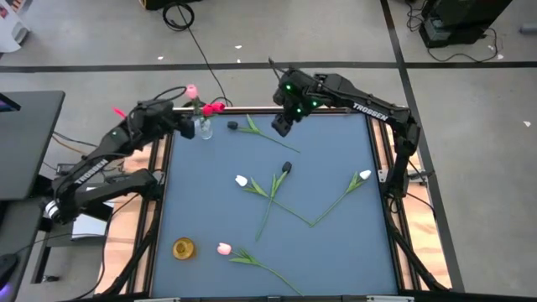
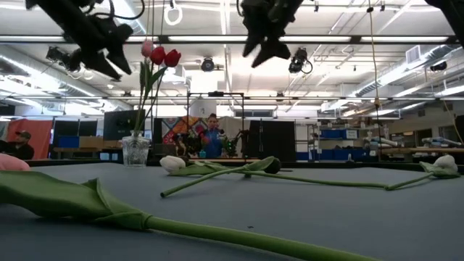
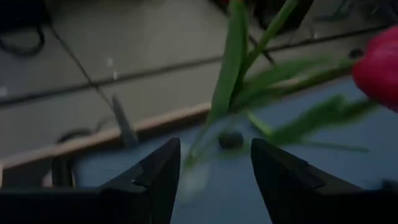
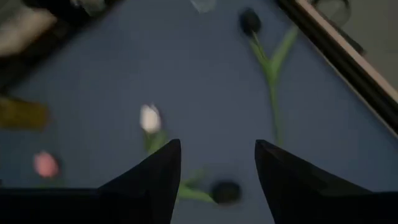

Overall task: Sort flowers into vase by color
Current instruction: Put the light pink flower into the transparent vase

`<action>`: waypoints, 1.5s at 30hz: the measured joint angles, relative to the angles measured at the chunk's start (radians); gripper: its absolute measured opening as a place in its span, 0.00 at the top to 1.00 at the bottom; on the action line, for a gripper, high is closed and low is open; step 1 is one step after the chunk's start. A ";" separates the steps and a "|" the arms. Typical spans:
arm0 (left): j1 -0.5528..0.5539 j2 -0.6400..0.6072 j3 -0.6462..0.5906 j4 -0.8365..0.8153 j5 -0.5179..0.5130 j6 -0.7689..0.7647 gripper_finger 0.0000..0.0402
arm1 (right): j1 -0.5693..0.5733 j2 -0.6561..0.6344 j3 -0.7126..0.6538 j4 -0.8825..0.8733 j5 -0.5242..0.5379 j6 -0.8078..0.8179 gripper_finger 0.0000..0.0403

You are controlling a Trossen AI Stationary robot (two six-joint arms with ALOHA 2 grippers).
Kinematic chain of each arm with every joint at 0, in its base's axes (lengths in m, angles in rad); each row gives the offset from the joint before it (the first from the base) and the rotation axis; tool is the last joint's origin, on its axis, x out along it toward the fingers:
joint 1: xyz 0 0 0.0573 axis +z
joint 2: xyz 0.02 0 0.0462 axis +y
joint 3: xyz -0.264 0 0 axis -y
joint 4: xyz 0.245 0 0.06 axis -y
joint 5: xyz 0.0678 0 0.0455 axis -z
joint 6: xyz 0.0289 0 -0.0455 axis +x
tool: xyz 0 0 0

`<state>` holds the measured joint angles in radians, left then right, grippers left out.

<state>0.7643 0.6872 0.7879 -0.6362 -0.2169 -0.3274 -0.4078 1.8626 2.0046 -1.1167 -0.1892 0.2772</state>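
High view, near edge first: lying just inside the near edge, toward the near-left corner, a pink tulip (image 1: 224, 248) with its green stem running off toward the middle of that edge. Just beside its head, on the left, a round gold container (image 1: 184, 247). Plenty of bare blue table (image 1: 336, 252) along the near-right corner.

Toward the middle: a white tulip (image 1: 242, 180) and a dark tulip (image 1: 287, 168) lying flat, stems crossing. Nearer the right edge, a second white tulip (image 1: 365, 175), its stem slanting back to meet the others. Open room between this cluster and the left edge.

Farther back, close to the far edge: another dark tulip (image 1: 232, 126) lying flat, stem and leaves pointing toward the centre.

At the far-left corner: standing upright, a small glass vase (image 1: 204, 127) holding two red tulips (image 2: 172, 56) and a pink-headed tulip (image 2: 147, 48), heads high above the rim in the low view.

Hovering just left of those stems, above the far-left corner, the left gripper (image 3: 214, 165): fingers (image 3: 163, 171) spread apart, released, gripping nothing, stems showing beyond the gap.

Raised over the far edge near its middle, the right gripper (image 4: 217, 163): fingers (image 4: 155, 171) likewise parted and empty, well above the table, touching no flower.
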 joint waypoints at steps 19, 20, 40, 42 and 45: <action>-0.416 -0.009 0.106 -0.458 0.028 -0.429 0.57 | 0.174 -0.310 -0.745 0.400 -0.091 0.341 0.48; -0.430 -0.009 0.106 -0.458 0.028 -0.440 0.57 | 0.191 -0.316 -0.773 0.441 -0.094 0.364 0.48; -0.623 0.000 0.105 -0.372 0.257 -0.228 0.57 | 0.681 -0.018 -0.762 1.027 0.099 0.460 0.53; -0.667 0.011 0.105 -0.314 0.300 -0.236 0.57 | 0.731 0.030 -0.700 0.997 0.110 0.428 0.54; -0.750 0.042 0.105 -0.267 0.327 -0.261 0.57 | 0.798 0.110 -0.588 0.878 0.157 0.385 0.54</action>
<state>0.0141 0.7293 0.8925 -0.9033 0.1100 -0.5885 0.3898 1.9726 1.4164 -0.2384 -0.0323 0.6619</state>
